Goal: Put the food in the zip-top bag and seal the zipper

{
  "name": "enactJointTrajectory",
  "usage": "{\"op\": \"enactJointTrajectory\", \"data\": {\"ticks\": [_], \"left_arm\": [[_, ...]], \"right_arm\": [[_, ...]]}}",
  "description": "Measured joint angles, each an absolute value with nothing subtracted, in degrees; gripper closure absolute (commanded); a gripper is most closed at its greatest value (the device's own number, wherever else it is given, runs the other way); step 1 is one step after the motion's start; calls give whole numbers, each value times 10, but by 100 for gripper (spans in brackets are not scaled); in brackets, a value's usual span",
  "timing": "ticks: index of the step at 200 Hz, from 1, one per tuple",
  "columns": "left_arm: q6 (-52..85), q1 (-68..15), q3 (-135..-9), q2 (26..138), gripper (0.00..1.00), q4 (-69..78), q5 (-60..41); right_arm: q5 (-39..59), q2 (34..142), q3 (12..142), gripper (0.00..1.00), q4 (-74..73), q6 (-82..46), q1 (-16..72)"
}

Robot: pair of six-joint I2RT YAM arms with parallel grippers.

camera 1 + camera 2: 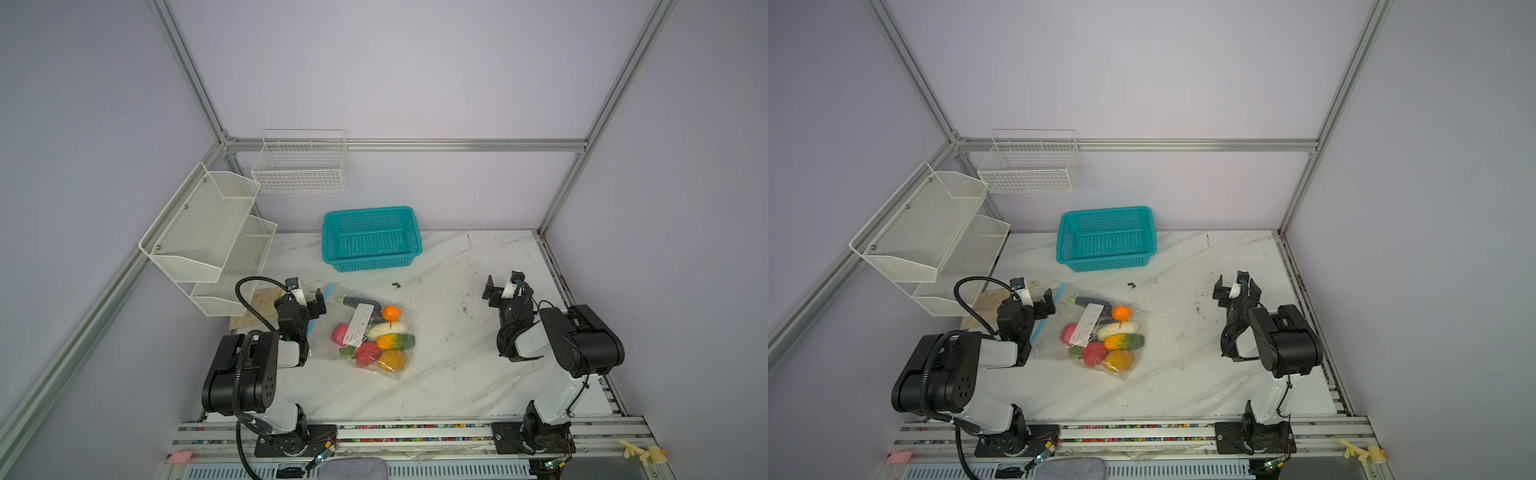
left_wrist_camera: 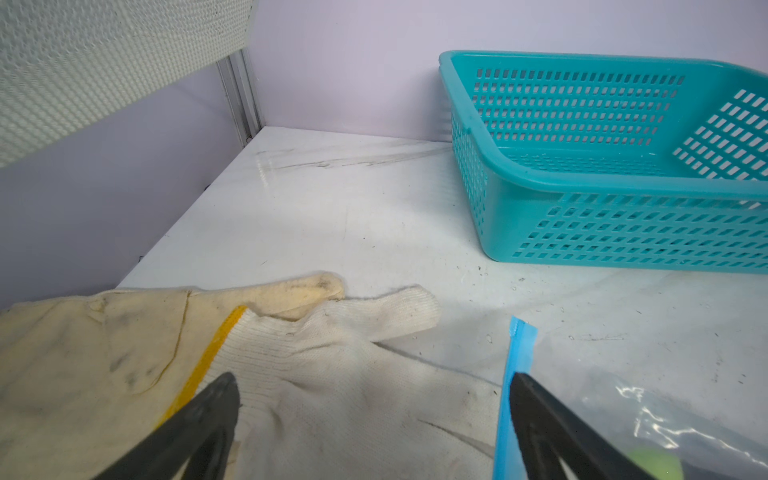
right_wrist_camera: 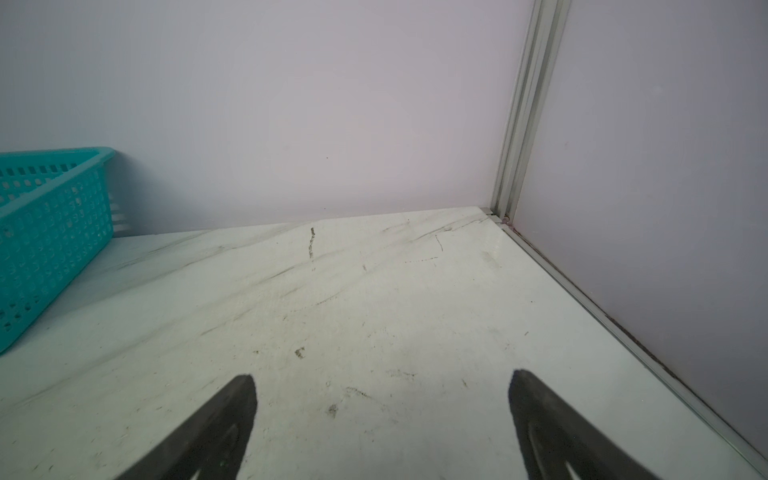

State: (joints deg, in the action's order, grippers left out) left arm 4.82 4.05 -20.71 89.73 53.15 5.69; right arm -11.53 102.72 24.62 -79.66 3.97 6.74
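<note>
Left gripper: you're holding the left gripper (image 2: 374, 382) with its jaws spread wide, gripping nothing. One fingertip (image 2: 524, 388) is overlapping the zipper (image 2: 519, 345); contact unclear.
Right gripper: your right gripper (image 3: 380, 378) is hovering with its jaws wide apart, empty, well apart from the bag.
Bag: the zip-top bag (image 1: 324, 345) is lying flat on the marble tabletop (image 1: 436, 332), nearer your left arm, with the food (image 1: 374, 338) sitting inside.
Zipper: the blue strip is running along the bag edge facing your left arm. Can't tell if it's sealed.
Edges: the knit glove (image 2: 332, 365) is crowding your left gripper. The teal basket (image 1: 372, 262) is sitting against the back wall. The aluminium rail (image 3: 623, 328) is bordering the right side.
Open room: bare tabletop is stretching between the bag and your right arm.
Writing: the white label (image 1: 359, 324) is facing up; its print is too small to read.
</note>
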Motion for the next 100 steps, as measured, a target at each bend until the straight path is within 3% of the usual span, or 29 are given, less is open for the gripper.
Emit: {"op": "enactJointTrajectory", "data": {"ticks": [100], "left_arm": [[46, 41, -207, 902, 0, 531, 53]], "right_arm": [[-86, 1027, 271, 3, -752, 37, 60]]}}
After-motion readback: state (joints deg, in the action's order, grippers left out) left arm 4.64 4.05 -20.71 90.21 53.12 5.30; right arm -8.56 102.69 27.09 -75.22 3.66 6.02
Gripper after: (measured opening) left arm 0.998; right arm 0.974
